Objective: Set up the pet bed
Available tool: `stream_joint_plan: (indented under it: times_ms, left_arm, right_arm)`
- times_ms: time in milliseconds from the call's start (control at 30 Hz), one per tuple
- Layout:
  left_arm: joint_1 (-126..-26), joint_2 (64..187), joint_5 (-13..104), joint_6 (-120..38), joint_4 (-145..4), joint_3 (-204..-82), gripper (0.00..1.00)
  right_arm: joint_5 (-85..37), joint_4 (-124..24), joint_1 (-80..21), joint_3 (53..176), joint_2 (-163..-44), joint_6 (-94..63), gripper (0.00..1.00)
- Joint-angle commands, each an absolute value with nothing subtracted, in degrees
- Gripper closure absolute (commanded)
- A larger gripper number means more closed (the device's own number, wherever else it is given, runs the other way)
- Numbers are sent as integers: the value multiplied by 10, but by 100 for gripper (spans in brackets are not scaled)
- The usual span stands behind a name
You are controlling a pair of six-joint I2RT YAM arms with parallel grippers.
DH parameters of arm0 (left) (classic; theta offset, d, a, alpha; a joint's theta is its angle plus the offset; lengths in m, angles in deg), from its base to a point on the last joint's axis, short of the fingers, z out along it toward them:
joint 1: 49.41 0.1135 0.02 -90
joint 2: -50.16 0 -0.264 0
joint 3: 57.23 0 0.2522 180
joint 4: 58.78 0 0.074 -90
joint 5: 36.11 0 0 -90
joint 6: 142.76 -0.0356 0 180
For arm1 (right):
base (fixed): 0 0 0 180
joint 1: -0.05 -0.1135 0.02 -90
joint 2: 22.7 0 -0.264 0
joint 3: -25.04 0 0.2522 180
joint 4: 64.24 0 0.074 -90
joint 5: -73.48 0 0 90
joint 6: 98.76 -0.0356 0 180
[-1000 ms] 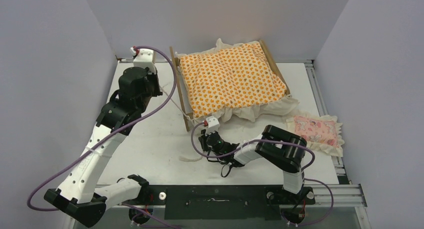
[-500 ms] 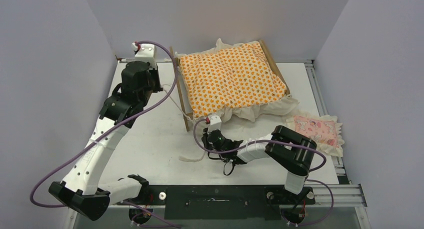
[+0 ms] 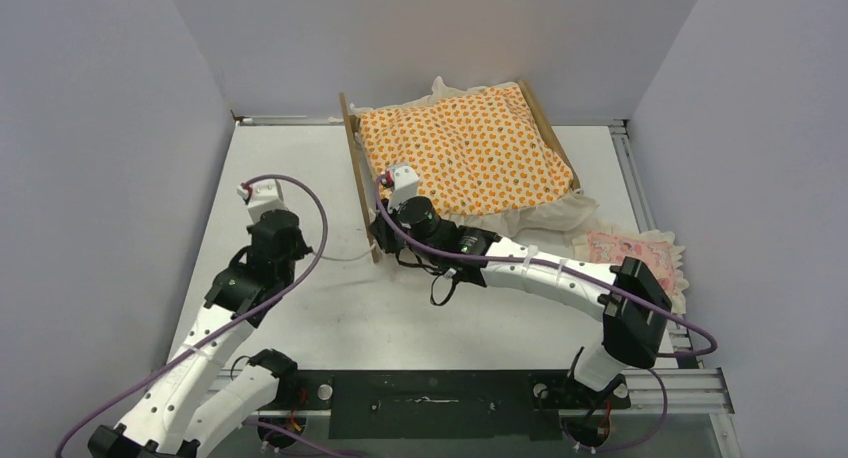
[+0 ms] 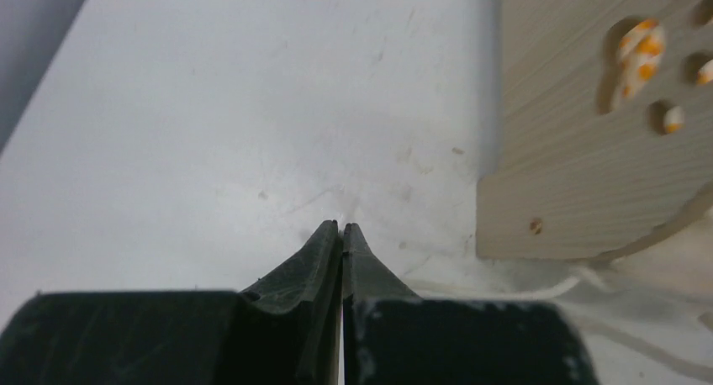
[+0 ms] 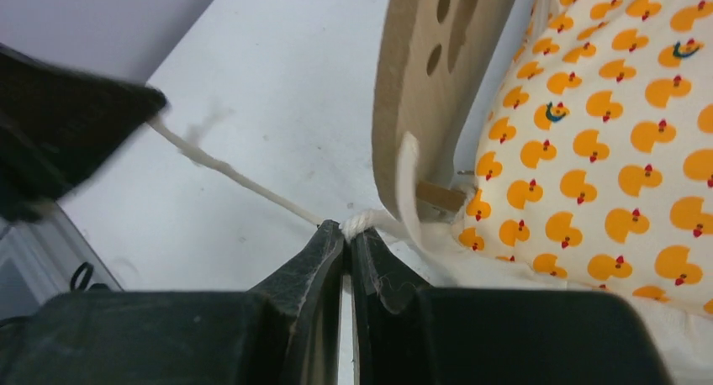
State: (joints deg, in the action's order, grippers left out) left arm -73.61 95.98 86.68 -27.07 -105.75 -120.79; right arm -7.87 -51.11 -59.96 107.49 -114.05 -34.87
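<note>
The pet bed point(image 3: 356, 173) stands at the back, its plywood headboard point(image 5: 425, 108) with paw-print cutout facing left. An orange-patterned mattress point(image 3: 460, 153) lies in it, ruffles spilling over the near end. My right gripper point(image 5: 347, 229) is shut on a white cord point(image 5: 240, 179) at the headboard's near lower corner point(image 3: 376, 253). That cord runs left above the table to my left gripper point(image 3: 303, 250). The left gripper point(image 4: 342, 227) is shut a little left of the headboard point(image 4: 580, 166), with nothing showing between its fingertips. The cord point(image 4: 504, 286) passes beside its right finger.
A small pink frilled pillow point(image 3: 632, 260) lies on the table at the right, close to the right arm's elbow. White walls close in on the left, back and right. A metal rail point(image 3: 640, 193) runs along the table's right edge.
The left arm came down from the far left corner to level with the headboard's near corner. The right gripper travelled from mid-table up to that corner, its arm now stretched out.
</note>
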Motion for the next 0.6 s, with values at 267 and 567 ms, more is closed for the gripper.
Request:
stream_joint_plan:
  times_ms: [267,567]
  left_arm:
    - [-731,884,863,89,-1095,-927,100]
    - [-731,856,913,196,-1181,-931,100]
  right_arm:
    - [-160,-410,-525,1209,-1171,-344,95]
    - [-191,-433,-464,1277,-1242,-348,95]
